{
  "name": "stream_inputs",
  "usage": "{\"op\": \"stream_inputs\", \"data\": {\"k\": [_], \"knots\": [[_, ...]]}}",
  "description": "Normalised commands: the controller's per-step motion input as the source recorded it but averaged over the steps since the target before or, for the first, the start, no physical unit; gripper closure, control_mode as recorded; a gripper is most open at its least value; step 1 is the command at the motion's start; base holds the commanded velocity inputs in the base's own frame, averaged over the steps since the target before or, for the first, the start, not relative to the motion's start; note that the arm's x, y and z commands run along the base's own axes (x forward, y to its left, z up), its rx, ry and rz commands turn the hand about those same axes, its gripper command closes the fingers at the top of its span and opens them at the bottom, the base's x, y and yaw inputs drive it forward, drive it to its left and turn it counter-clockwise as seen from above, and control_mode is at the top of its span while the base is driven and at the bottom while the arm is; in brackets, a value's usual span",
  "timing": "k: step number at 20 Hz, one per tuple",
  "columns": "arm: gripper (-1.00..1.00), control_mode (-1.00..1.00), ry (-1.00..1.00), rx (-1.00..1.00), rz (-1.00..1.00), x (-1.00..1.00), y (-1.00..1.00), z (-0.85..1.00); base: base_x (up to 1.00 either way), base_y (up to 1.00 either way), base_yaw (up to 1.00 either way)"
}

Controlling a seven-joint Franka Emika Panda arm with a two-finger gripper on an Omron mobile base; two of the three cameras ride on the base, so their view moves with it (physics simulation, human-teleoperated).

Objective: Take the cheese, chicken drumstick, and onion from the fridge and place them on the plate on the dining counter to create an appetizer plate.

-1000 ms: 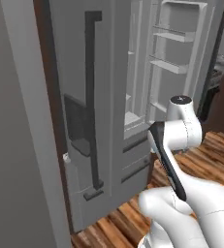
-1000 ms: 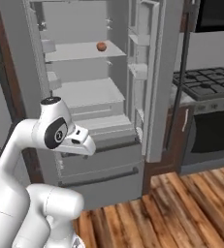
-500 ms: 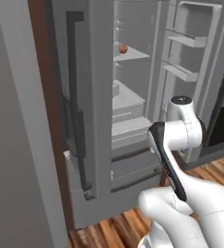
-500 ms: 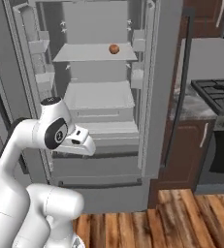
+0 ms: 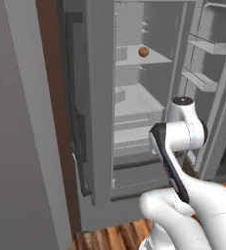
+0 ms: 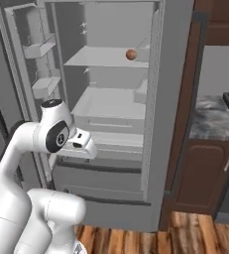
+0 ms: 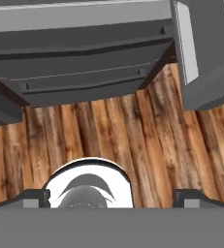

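Wooden floorboards (image 7: 133, 131) run beneath the open fridge (image 6: 111, 114), whose pale shelves and lower drawers face the robot. Compared with a second ago, the whole scene has slid sideways in both base views: the base has driven round so that the fridge interior now sits almost squarely ahead, where the open left door and its handle took up much of the left base view before. The onion (image 5: 143, 51), a small brownish ball, rests alone on an upper shelf (image 6: 103, 59) towards the shelf's right side; neither cheese nor drumstick can be made out. The arm is folded in front of the base with the claw (image 7: 112, 196) pointing down at the floor, its fingers spread wide and holding nothing. Nothing has been picked up, so the likely next step is to drive the base closer to the fridge.
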Motion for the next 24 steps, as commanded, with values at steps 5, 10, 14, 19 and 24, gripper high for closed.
{"op": "stream_inputs", "data": {"k": [5, 10, 14, 19, 24], "knots": [[-1.00, 1.00, 0.00, 0.00, 0.00, 0.00, 0.00, 0.00, 0.59, -0.42, 0.26], [-1.00, 1.00, 0.00, 0.00, 0.00, 0.00, 0.00, 0.00, 0.67, -0.48, 0.23], [-1.00, 1.00, 0.00, 0.00, 0.00, 0.00, 0.00, 0.00, 0.76, -0.51, 0.15], [-1.00, 1.00, 0.00, 0.00, 0.00, 0.00, 0.00, 0.00, 0.83, -0.31, 0.05], [-1.00, -1.00, 0.00, 0.00, 0.00, 0.17, 0.01, -0.07, 0.42, 0.00, 0.00]]}}
